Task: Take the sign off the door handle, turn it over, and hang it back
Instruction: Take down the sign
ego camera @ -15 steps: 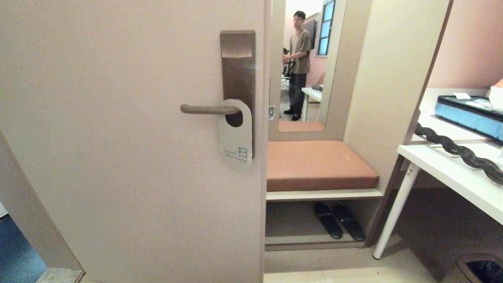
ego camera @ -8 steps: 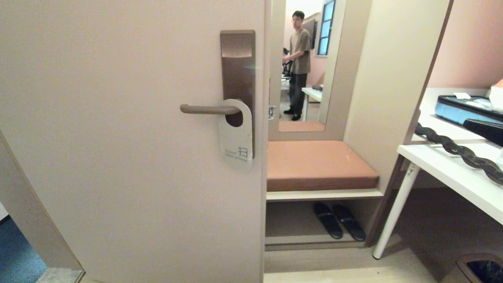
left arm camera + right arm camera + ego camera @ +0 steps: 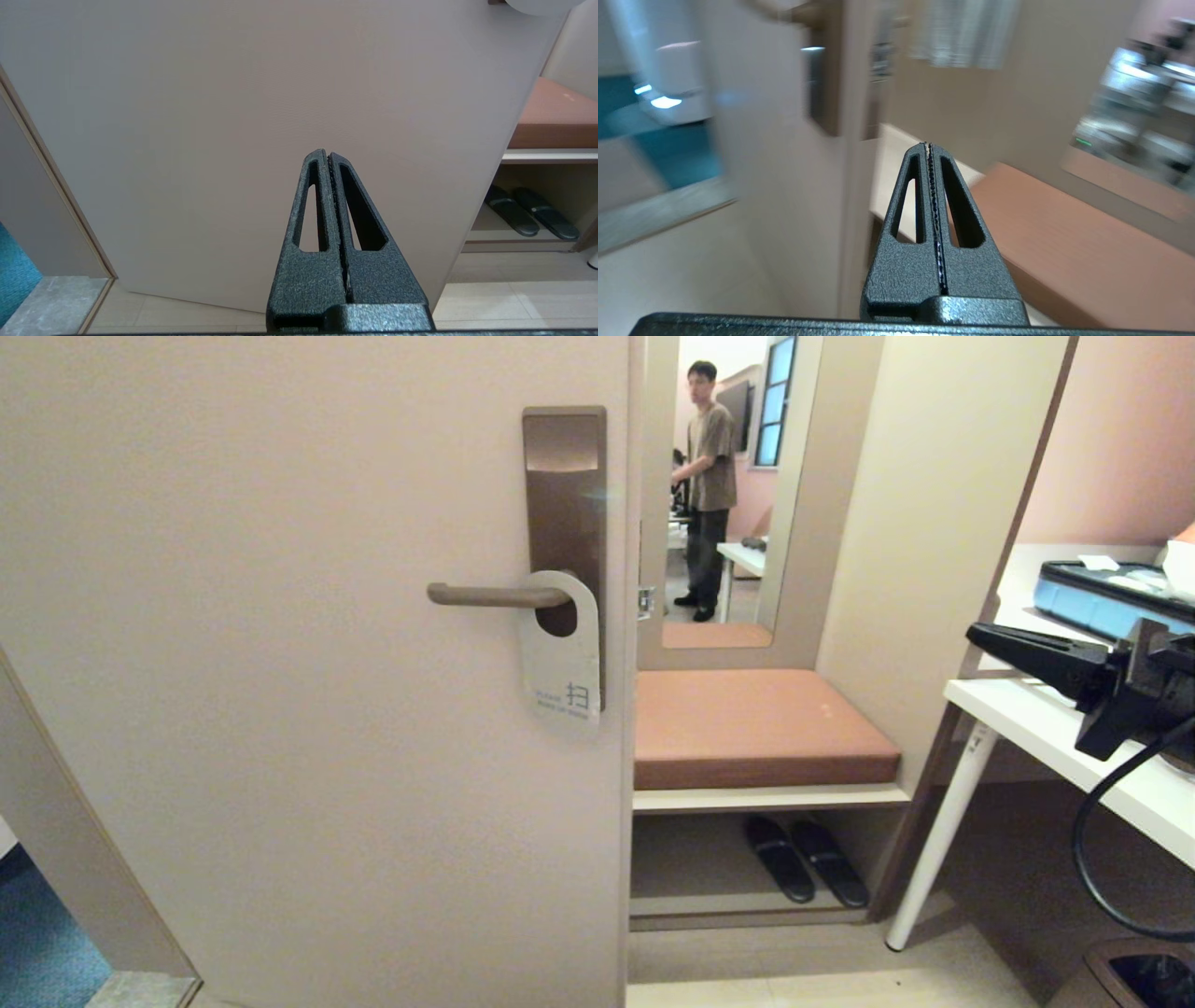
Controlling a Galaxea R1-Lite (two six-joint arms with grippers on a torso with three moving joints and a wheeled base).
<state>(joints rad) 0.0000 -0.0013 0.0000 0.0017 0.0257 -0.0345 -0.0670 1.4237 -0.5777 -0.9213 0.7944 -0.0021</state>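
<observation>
Left tool (image 3: 329, 156): yours, parked low facing the door (image 3: 280, 709), jaws pressed together, empty. Door handle (image 3: 495, 595): level, carrying the sign (image 3: 560, 653), white face out, by its hole. Right tool (image 3: 976, 635): yours, raised level over the table (image 3: 1074, 747), tip pointing toward the door, jaws closed, empty.

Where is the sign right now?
In the head view, the sign hangs on the door handle, white face out, against the brown lock plate.
</observation>
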